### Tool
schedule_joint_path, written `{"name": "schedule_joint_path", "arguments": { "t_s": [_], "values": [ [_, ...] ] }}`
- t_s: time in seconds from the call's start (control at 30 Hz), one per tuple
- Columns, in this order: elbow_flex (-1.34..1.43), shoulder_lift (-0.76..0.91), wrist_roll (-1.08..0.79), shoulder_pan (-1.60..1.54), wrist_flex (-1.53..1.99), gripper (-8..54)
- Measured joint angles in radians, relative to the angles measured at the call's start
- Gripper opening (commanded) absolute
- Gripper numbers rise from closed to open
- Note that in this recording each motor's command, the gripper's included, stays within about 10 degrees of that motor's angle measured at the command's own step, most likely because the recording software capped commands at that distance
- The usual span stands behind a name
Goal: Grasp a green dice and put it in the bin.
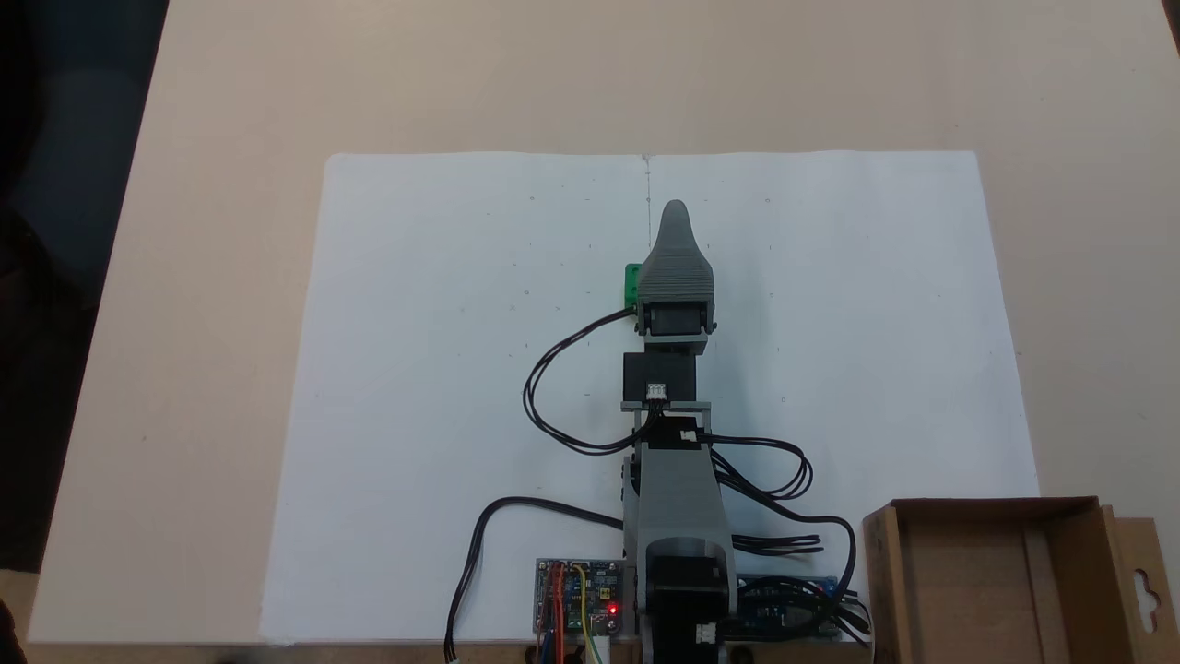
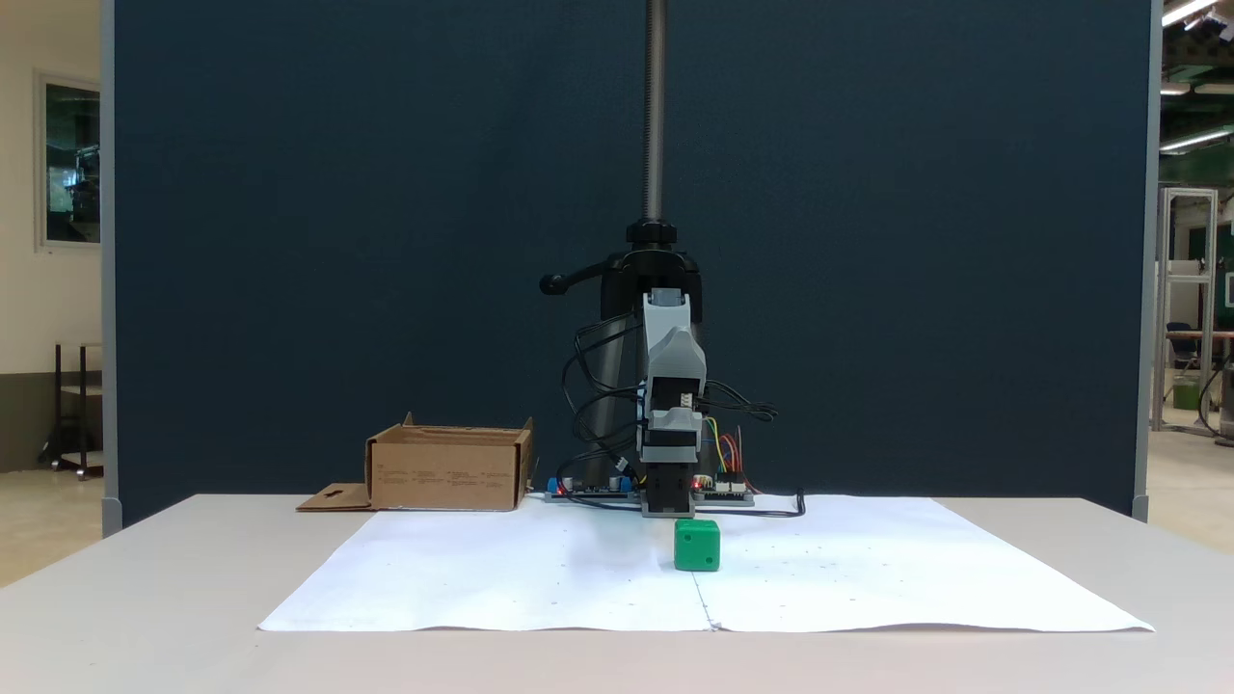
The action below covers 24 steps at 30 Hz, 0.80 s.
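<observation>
Arm is hanging over the white paper point(image 1: 442, 387) on the worktop point(image 1: 230, 101), jaws' state I cannot tell, green dice point(image 2: 697, 546) sitting on the paper just left of the gripper point(image 1: 675, 214) in the top-down fixed view, bin point(image 1: 977, 581) waiting at near right.

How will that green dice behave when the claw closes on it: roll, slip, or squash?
The green dice sits flat on the white paper, so it probably won't roll. Its rounded edges could let it slip. It looks rigid and, being small, likely light.
</observation>
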Motion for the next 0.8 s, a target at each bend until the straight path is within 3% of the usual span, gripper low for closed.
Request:
{"name": "schedule_joint_path", "arguments": {
  "t_s": [0.8],
  "values": [
    [0.000,0.000,0.000,0.014,0.000,44.9]
  ]
}}
